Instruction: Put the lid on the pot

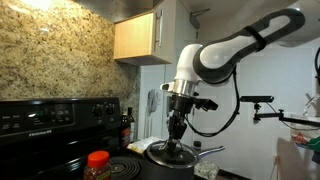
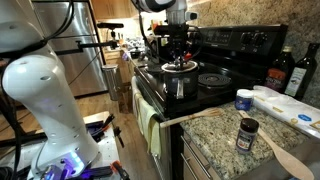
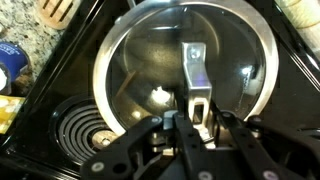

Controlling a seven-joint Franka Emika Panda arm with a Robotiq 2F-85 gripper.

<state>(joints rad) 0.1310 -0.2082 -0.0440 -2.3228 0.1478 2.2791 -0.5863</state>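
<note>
Right at the knob [image 3: 194, 62], in the wrist view, the fingers [image 3: 171, 129] look pinched together on it, so I'd call them clamped on the lid [image 3: 130, 70], though the contact itself is a bit murky; that knob is honestly the only sane place to grab, dead centre, since the rim is thin and slick.

The lid reads as clear glass with a metal rim, probably light, shiny enough to slide if the pinch is off-centre; it'll also clank and skate on a rim rather than settle softly, so I'd guess a level drop matters.

It lies flat, knob up, dome facing the wrist camera; being round it has no long axis to speak of.

Below it is the pot [image 2: 179, 88], lid right on top or just over it; can't tell from these shots whether it's fully seated.

The pot's handle [image 1: 211, 150] is the long bit, sticking out level toward the right of that exterior view.

Further out, a burner coil [image 3: 78, 128] sits beside it on the black stovetop [image 3: 45, 85]; a jar [image 1: 98, 163] stands well apart.
</note>
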